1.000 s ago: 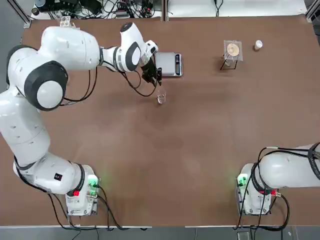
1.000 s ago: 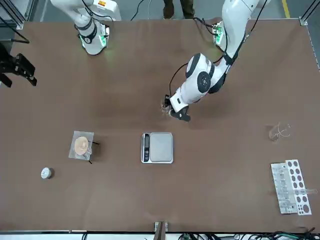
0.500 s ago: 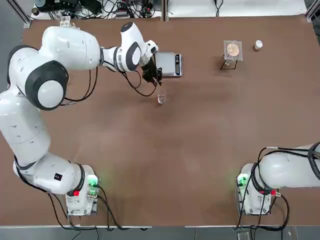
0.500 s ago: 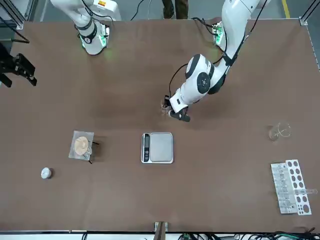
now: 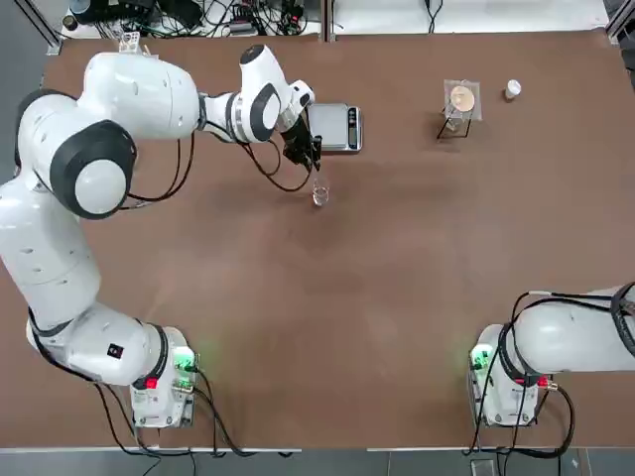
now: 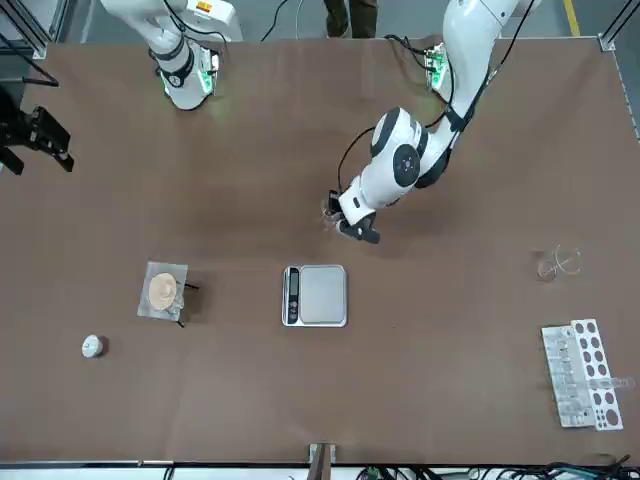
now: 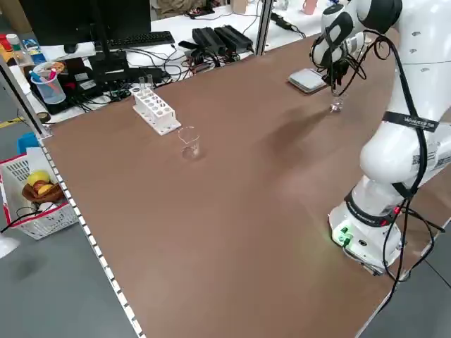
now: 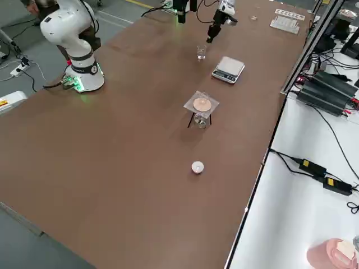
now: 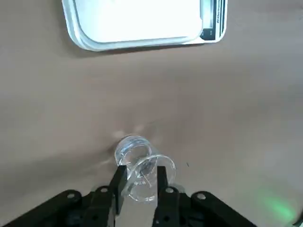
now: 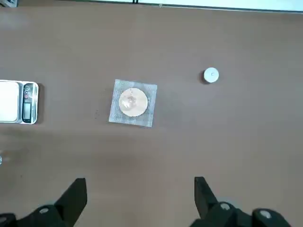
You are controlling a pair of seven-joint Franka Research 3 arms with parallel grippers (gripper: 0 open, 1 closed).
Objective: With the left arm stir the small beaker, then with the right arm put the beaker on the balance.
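Observation:
The small beaker stands upright on the brown table, just in front of the balance. My left gripper hangs right over the beaker, its fingers a narrow gap apart on either side of the rim. I cannot tell whether the fingers touch it. The balance has nothing on it. My right gripper is held high over the table's right side, wide open and holding nothing.
A little stand with an orange disc and a small white cap sit at the far right. A larger glass beaker and a white test-tube rack are at the far left. Cables and power bricks lie beyond the far edge.
The left gripper's fingers have drawn closer together over the beaker. The arm has barely shifted; the right arm has not moved.

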